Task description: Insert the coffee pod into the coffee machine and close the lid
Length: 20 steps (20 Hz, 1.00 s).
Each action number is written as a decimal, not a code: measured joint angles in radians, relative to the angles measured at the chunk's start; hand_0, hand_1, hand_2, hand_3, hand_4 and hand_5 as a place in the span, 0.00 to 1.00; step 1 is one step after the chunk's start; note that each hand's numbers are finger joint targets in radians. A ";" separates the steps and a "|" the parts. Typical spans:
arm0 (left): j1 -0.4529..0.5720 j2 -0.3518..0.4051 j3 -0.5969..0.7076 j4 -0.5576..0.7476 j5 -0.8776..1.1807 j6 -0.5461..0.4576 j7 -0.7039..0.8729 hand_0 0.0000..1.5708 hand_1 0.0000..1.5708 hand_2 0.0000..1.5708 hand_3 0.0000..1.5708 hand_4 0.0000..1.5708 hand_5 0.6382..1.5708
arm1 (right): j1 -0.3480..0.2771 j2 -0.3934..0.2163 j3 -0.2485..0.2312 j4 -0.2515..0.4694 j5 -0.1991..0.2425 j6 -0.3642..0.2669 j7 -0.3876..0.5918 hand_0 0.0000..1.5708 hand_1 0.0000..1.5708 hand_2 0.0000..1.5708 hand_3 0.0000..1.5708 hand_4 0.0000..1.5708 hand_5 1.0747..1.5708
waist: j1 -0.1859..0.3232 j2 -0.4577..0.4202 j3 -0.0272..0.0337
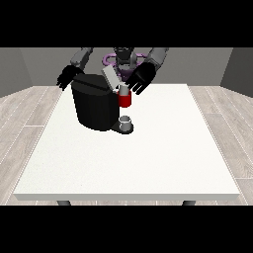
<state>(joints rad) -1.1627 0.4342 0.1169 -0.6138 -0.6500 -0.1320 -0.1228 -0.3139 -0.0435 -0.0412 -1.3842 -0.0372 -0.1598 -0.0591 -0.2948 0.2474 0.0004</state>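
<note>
I'm looking for the grey coffee pod and I can't pick it out for sure; there's one small grey thing point(126, 121) sitting on the machine's base plate, just below the red thing at the machine point(125, 100). One coffee machine point(96, 104), black and bulky, stands on the white surface point(148, 158) towards the far side, its grey lid point(111, 78) tilted up. Two robot hands in view. The robot hand at the view's right point(141, 79) hovers right above the red thing, fingers spread and fairly straight, holding nothing I can see. The robot hand at the view's left point(68, 76) hangs behind the machine's far corner, fingers splayed, holding nothing.
</note>
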 measured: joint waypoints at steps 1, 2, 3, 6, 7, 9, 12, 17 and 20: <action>-0.001 0.002 -0.002 0.000 -0.002 -0.006 -0.003 0.77 0.77 0.81 0.76 0.31 1.00 | -0.001 -0.003 -0.005 0.003 -0.002 0.001 -0.002 0.00 0.00 0.00 0.00 0.28 1.00 | 0.003 0.002 -0.0001; -0.004 -0.002 -0.005 0.000 -0.005 -0.006 -0.005 0.78 0.78 0.81 0.76 0.31 1.00 | -0.014 -0.005 -0.012 0.004 -0.006 -0.002 0.005 0.00 0.00 0.00 0.00 0.28 1.00 | 0.006 0.007 0.0000; -0.002 -0.001 -0.003 0.003 -0.006 -0.003 -0.007 0.79 0.79 0.81 0.76 0.31 1.00 | -0.009 -0.002 -0.006 0.000 -0.002 -0.003 -0.001 0.00 0.00 0.00 0.00 0.26 1.00 | 0.003 0.011 -0.0001; -0.008 -0.006 -0.001 0.001 -0.006 -0.005 -0.006 0.78 0.78 0.81 0.75 0.31 1.00 | -0.013 -0.008 -0.016 0.011 -0.008 0.002 -0.006 0.00 0.00 0.00 0.00 0.28 1.00 | 0.007 0.020 0.0007; -0.014 -0.010 -0.003 -0.001 -0.009 -0.006 0.004 0.78 0.78 0.81 0.74 0.31 1.00 | -0.021 -0.013 -0.025 0.024 -0.012 0.005 -0.012 0.00 0.00 0.00 0.00 0.28 1.00 | 0.011 0.022 0.0003; -0.011 0.001 0.005 0.009 -0.008 -0.006 -0.005 0.76 0.76 0.79 0.73 0.30 1.00 | -0.018 -0.008 -0.009 -0.001 -0.003 0.000 0.008 0.00 0.00 0.00 0.00 0.27 1.00 | -0.001 0.023 0.0009; -0.003 0.000 0.008 0.010 -0.011 0.003 -0.009 0.74 0.74 0.76 0.67 0.29 1.00 | -0.012 -0.010 -0.007 -0.012 -0.004 0.001 0.020 0.00 0.00 0.00 0.00 0.25 1.00 | -0.005 0.019 0.0018; -0.008 -0.004 -0.003 0.006 -0.023 -0.012 -0.009 0.70 0.70 0.73 0.62 0.26 1.00 | -0.004 -0.017 -0.024 0.007 -0.014 0.009 -0.002 0.00 0.00 0.00 0.00 0.28 1.00 | 0.005 0.021 0.0017; -0.018 -0.016 -0.015 0.000 -0.033 -0.023 0.007 0.68 0.68 0.71 0.60 0.24 1.00 | -0.009 -0.010 -0.031 0.032 -0.012 0.000 -0.024 0.00 0.00 0.00 0.00 0.28 1.00 | 0.022 0.014 0.0009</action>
<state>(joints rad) -1.1804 0.4178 0.1020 -0.6139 -0.6827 -0.1552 -0.1161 -0.3225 -0.0535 -0.0724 -1.3522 -0.0495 -0.1599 -0.0831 -0.2726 0.2613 0.0013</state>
